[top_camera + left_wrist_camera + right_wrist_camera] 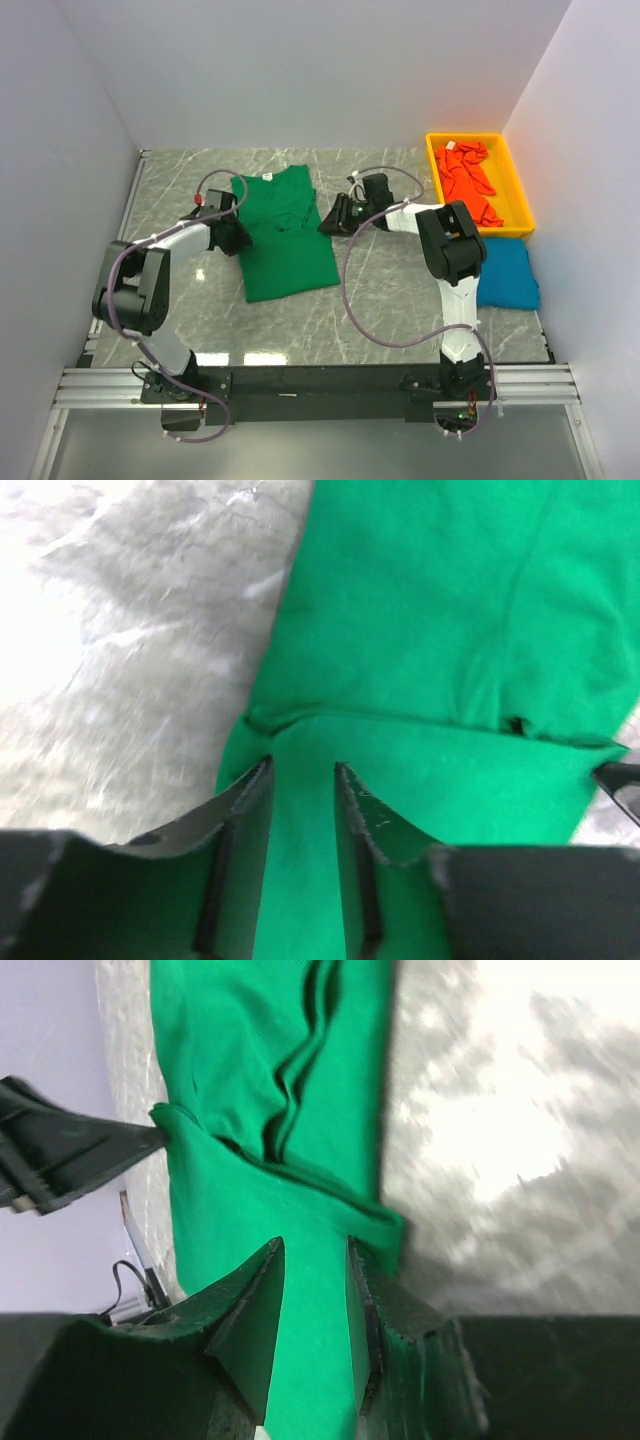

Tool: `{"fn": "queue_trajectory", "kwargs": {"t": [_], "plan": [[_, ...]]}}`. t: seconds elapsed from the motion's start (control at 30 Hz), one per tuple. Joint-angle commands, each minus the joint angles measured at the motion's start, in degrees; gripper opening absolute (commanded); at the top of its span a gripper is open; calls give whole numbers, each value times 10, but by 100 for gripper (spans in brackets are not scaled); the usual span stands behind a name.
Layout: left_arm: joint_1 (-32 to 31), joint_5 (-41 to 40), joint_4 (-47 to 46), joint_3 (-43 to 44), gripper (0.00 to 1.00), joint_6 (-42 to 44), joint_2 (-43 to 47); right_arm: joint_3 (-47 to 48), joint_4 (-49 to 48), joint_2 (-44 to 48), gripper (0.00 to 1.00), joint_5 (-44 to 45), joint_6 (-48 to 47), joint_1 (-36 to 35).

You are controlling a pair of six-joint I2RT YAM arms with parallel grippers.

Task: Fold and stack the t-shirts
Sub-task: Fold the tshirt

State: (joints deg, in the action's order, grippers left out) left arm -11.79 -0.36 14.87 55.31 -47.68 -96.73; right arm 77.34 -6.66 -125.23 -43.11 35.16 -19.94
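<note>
The green t-shirt lies flat in the middle of the table, its neck at the far end. My left gripper is at its left edge and my right gripper at its right edge. In the left wrist view the left gripper has its fingers nearly together with green cloth between them. In the right wrist view the right gripper is part open over the green cloth. The blue t-shirt lies folded at the right. The orange-red t-shirt is crumpled in the bin.
A yellow plastic bin stands at the back right, against the right wall. White walls close in the marble table on three sides. Grey cables loop beside both arms. The metal base rail runs along the near edge.
</note>
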Motion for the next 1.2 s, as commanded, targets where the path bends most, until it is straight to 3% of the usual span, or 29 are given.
{"fn": "queue_trajectory", "kwargs": {"t": [0.0,0.13,0.3,0.53,0.7,0.8,0.93,1.1,1.17], "plan": [[3,-20,25,-8,40,9,79,-53,-36,67,39,-19,12,4],[-5,6,42,-51,45,12,167,-142,-115,143,39,-65,53,-6],[-64,42,42,-133,46,-5,232,-228,-173,178,39,-108,76,-43],[-93,74,-10,-242,42,-57,235,-296,-244,128,40,-126,96,-50],[-84,43,13,-272,33,-79,235,-336,-272,93,40,-126,98,-28],[-65,21,40,-281,32,-88,267,-346,-235,112,40,-123,68,-12],[-59,-22,107,-267,35,-86,323,-339,-96,172,40,-88,-18,-10],[-60,-68,185,-227,46,-74,363,-330,9,258,40,-29,-60,-13],[-64,-70,208,-212,57,-71,360,-319,60,284,42,20,-73,-23]]}}
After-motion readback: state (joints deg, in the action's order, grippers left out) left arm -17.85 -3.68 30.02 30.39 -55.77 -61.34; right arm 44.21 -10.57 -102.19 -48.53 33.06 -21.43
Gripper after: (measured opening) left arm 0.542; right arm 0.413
